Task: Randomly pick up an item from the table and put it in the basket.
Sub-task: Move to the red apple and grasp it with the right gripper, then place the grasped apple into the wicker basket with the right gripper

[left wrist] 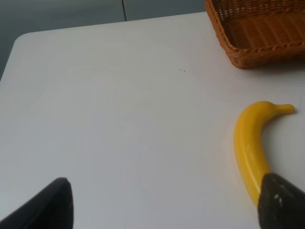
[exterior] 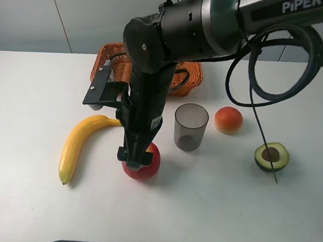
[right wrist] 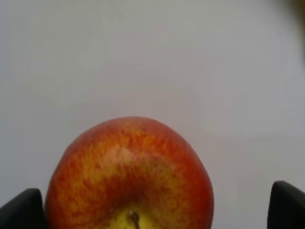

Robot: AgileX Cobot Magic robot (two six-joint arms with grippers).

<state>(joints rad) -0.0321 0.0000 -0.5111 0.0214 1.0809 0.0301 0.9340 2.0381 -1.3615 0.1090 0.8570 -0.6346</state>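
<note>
**Left.** The left gripper [left wrist: 164, 207] is hovering over the white table [exterior: 28, 87]. Its two dark fingertips [left wrist: 47, 205] are standing wide apart with nothing between them, so the hand is open and empty. A yellow banana [exterior: 79, 145] is lying curved on the table, its stem end pointing toward the basket. In the left wrist view one fingertip is overlapping the banana's other end; whether they are touching cannot be told.

**Centre.** The right arm is reaching in from the upper right of the high view and crossing past the middle. Its forearm is dropping almost straight down, with the wrist vertical. The right gripper [exterior: 135, 158] is pointing down onto the apple [exterior: 143, 166]. The apple is sitting on the table to the right of the banana, near it but apart, with its stem facing up. In the right wrist view the fingers are straddling the apple. One fingertip [right wrist: 24, 210] is lying against or just beside its side, and the other is standing clear with bare table showing between. The hand is parted, not clamped.

The wicker basket [exterior: 193, 73] is sitting behind the arm near the far edge, partly hidden, well apart from the apple.

**Right.** A grey translucent cup [exterior: 190, 126] is standing upright just beside the arm. Further right, a smaller orange-red fruit [exterior: 228, 119] and a halved avocado [exterior: 271, 156], cut face up, are resting on the table. Black cables [exterior: 268, 68] are looping down from the arm.
</note>
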